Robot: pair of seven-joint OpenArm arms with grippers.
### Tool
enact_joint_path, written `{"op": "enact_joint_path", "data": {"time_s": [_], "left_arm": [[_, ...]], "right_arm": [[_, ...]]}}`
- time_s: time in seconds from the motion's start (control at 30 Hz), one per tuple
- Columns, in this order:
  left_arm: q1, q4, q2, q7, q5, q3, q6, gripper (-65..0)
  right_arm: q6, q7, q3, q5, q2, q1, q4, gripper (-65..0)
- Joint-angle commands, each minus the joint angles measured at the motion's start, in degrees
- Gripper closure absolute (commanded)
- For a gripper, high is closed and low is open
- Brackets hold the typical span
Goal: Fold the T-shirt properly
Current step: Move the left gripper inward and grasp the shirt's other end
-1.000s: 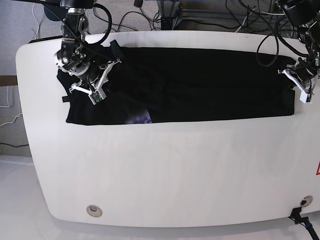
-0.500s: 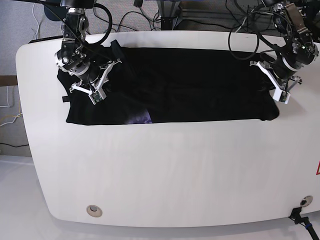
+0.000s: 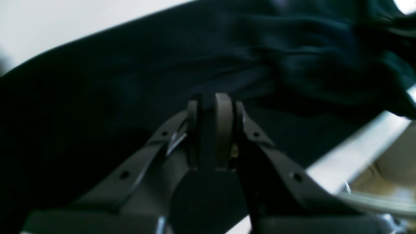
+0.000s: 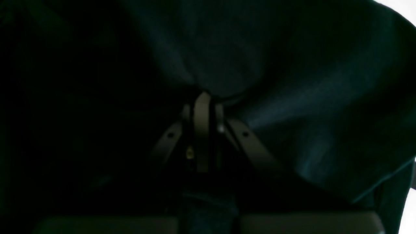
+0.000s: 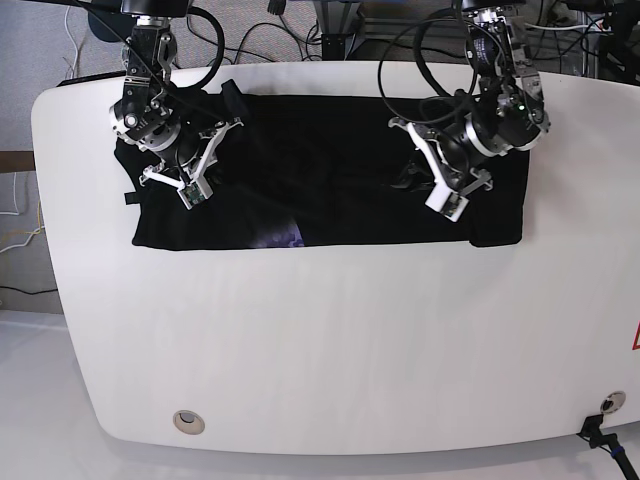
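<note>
While only the right pincer pinches bunched T-shirt (image 5: 340,190) cloth, its tips stay buried and the left pincer (image 3: 216,100) tips stay bare.

The T-shirt (image 5: 330,170) lies spread along the far edge of the table (image 5: 320,350), from the far left corner to short of the far right corner, with the whole near half of the worktop in front of it. The right gripper (image 5: 196,176) sits over its left end. The left gripper (image 5: 425,170) sits right of its middle (over a doubled-over end).
</note>
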Motion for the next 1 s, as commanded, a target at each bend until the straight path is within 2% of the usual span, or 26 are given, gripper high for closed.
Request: {"op": "enact_joint_path", "data": {"time_s": [0.0,0.1,0.13,0.23,0.3,0.43,0.53,0.67,0.77,0.87,0.97], "left_arm": [[-0.56,1.08,0.21,-1.1,-1.18,2.71,-0.12,-5.2],[-0.65,1.26,-0.14,-1.1,-1.18,3.07,-0.12,-6.7],[-0.91,1.35,-0.41,-1.1,-1.18,2.63,-0.12,-9.8],[-1.79,2.23,-3.92,-1.02,-1.18,-0.89,-0.12,-25.0],[-3.11,2.23,-6.47,-1.02,-1.09,-3.7,-0.12,-30.9],[-4.69,2.14,-13.86,-1.02,-1.0,-4.49,-0.12,-31.4],[-4.69,2.23,-16.67,-1.02,-1.09,-4.41,-0.12,-32.8],[-4.17,2.23,-17.11,-1.1,0.76,-4.41,-0.12,-39.7],[-4.17,2.14,-16.76,-1.1,4.27,-4.14,-0.12,-40.0],[-4.17,2.05,-16.76,-1.1,9.02,0.08,0.19,-39.7],[-4.17,2.05,-16.85,-1.1,12.45,4.38,7.13,-40.0]], "right_arm": [[0.1,0.1,0.13,0.46,0.49,0.35,0.6,0.0],[0.1,0.1,0.04,0.46,0.49,0.35,0.6,0.0],[0.1,0.1,0.04,0.46,0.49,0.35,0.6,0.0],[0.1,0.1,0.04,0.46,0.4,0.35,0.6,0.0],[0.1,0.1,0.04,0.46,0.4,0.35,0.51,0.0],[0.1,0.1,-0.05,0.29,-0.3,0.35,0.51,0.0],[0.1,0.1,-0.13,0.37,-0.39,0.35,0.51,0.0],[0.1,0.1,-2.42,0.11,-0.74,0.35,-0.89,0.0],[0.1,0.1,-2.42,0.11,-0.91,0.44,-2.12,0.0],[0.1,0.1,-2.42,0.11,-1.0,0.44,-2.21,0.0],[0.1,0.1,-2.42,0.11,-1.0,0.44,-2.21,0.0]]}}
